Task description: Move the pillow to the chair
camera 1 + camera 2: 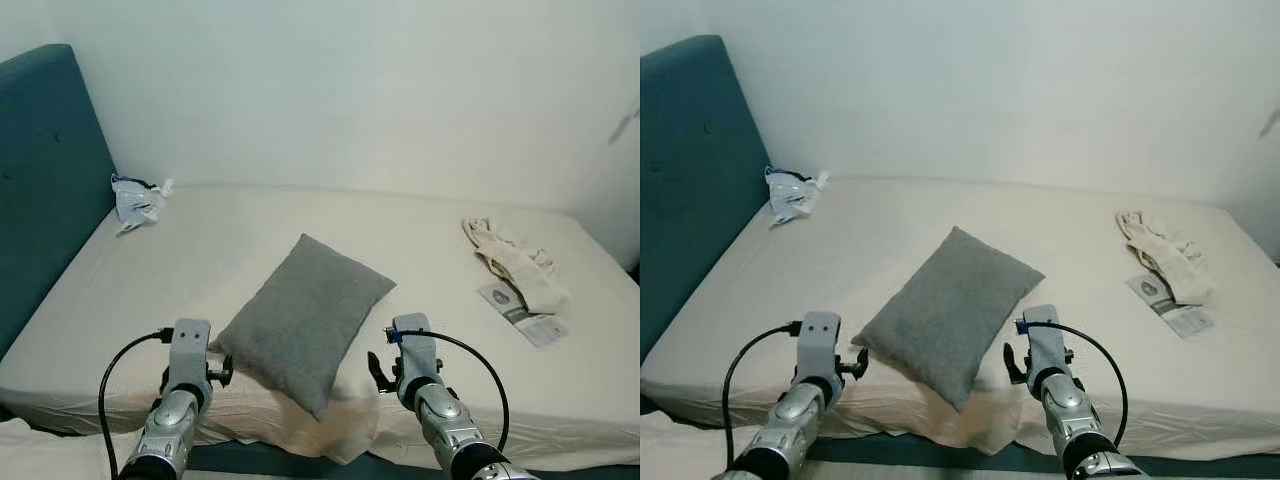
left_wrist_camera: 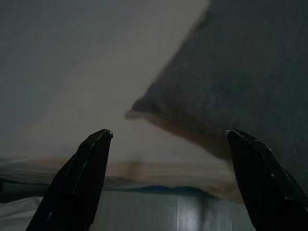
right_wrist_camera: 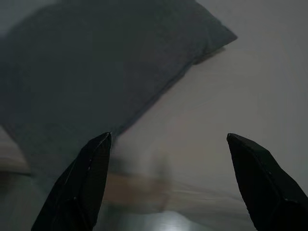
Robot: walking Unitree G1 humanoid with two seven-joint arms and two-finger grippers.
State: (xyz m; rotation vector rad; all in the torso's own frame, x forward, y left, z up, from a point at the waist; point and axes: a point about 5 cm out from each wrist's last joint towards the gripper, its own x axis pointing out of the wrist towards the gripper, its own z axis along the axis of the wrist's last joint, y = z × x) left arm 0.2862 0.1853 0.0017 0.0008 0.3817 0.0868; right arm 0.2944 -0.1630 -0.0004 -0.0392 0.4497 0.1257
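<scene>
The grey pillow (image 1: 303, 320) lies flat on the bed (image 1: 420, 260), one corner overhanging the near edge at 6 o'clock. You hold the left hand (image 2: 168, 139) at its 9 o'clock corner and the right hand (image 3: 168, 139) at its 3 o'clock edge, both spread wide and empty. This bracketing suits a two-sided squeeze on a soft, bulky item.
</scene>
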